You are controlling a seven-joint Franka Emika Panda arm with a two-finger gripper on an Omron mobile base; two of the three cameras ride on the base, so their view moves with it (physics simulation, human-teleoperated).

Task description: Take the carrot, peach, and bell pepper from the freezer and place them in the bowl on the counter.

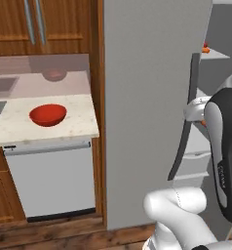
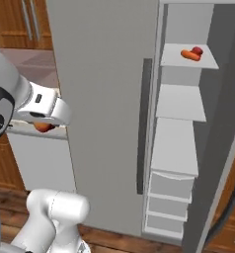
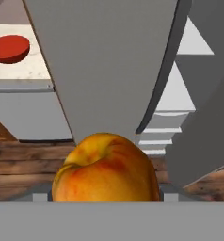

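The hand view shows the pincer (image 3: 106, 200) holding the peach (image 3: 106, 169), while the right base view reveals the carrot (image 2: 190, 56) and bell pepper (image 2: 197, 50) on a freezer (image 2: 109, 99) shelf.

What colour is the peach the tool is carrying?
Yellowish-orange with a reddish blush; the peach shows best in the hand view.

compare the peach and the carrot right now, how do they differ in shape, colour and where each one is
The peach is round, yellow-orange with a red blush; the carrot is a long, plain orange stick. The peach is out of the freezer, sitting in the gripper in the hand view; the carrot lies on an upper freezer shelf beside the bell pepper. Shared: neither is in the bowl yet.
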